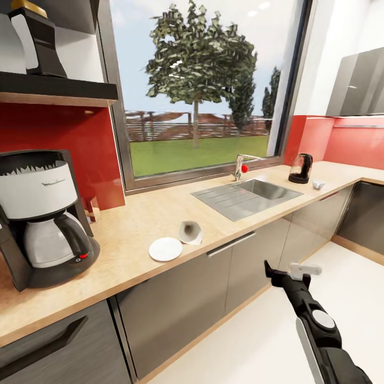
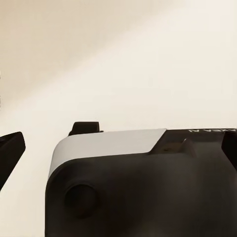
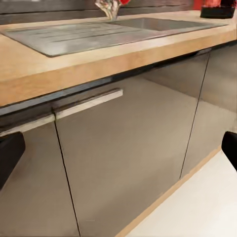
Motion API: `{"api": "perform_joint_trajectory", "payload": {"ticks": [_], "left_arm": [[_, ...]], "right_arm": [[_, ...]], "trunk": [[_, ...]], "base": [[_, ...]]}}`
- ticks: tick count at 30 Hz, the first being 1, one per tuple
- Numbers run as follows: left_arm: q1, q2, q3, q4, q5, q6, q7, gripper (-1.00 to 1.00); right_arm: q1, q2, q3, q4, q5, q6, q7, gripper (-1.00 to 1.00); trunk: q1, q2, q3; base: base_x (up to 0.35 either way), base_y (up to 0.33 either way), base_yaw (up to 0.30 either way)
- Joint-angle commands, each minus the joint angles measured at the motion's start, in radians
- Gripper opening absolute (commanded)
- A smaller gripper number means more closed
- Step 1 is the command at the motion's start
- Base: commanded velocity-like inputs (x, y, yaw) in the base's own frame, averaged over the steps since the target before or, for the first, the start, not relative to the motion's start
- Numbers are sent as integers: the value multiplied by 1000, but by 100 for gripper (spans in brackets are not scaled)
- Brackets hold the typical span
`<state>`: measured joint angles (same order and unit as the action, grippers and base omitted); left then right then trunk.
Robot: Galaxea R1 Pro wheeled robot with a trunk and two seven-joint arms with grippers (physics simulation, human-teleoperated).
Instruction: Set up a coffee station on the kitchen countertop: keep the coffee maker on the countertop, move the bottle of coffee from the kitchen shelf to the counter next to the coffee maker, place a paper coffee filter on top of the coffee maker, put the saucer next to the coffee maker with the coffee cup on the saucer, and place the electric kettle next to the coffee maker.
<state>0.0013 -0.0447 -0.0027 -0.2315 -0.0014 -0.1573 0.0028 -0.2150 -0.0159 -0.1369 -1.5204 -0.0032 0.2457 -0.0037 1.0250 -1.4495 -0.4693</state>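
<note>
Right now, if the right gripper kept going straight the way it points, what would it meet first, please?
Most likely the grey cabinet front below the kitchen countertop, beneath the sink. The right gripper hangs over the floor, fingers apart; depth is hard to judge.

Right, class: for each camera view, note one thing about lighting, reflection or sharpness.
Head view: daylight through the window is bright, the red backsplash is glossy, and straight edges bow toward the frame's borders. Left wrist view: a soft pale gradient sits behind a close, dark robot part. Right wrist view: the grey cabinet fronts show a dull sheen, and the sink looks slightly soft.
</note>
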Motion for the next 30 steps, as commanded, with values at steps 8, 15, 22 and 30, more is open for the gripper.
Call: {"api": "perform_joint_trajectory", "payload": {"ticks": [8, 15, 22, 30], "left_arm": [[0, 0, 1, -1, -2, -2, 0, 100], [0, 0, 1, 0, -2, -2, 0, 100], [0, 0, 2, 0, -2, -2, 0, 100], [0, 8, 4, 0, -1, -2, 0, 100]], "right_arm": [[-94, 36, 152, -20, 7, 10, -54, 100], [-176, 113, 301, -18, 6, 46, -245, 100], [-179, 131, 530, 1, 4, 54, -361, 100], [-179, 132, 553, 46, 5, 58, -363, 100]], "trunk": [[0, -1, -1], [0, -1, -1], [0, -1, -1], [0, -1, -1]], "base": [[0, 0, 0], [0, 0, 0], [0, 0, 0], [46, 25, 0]]}}
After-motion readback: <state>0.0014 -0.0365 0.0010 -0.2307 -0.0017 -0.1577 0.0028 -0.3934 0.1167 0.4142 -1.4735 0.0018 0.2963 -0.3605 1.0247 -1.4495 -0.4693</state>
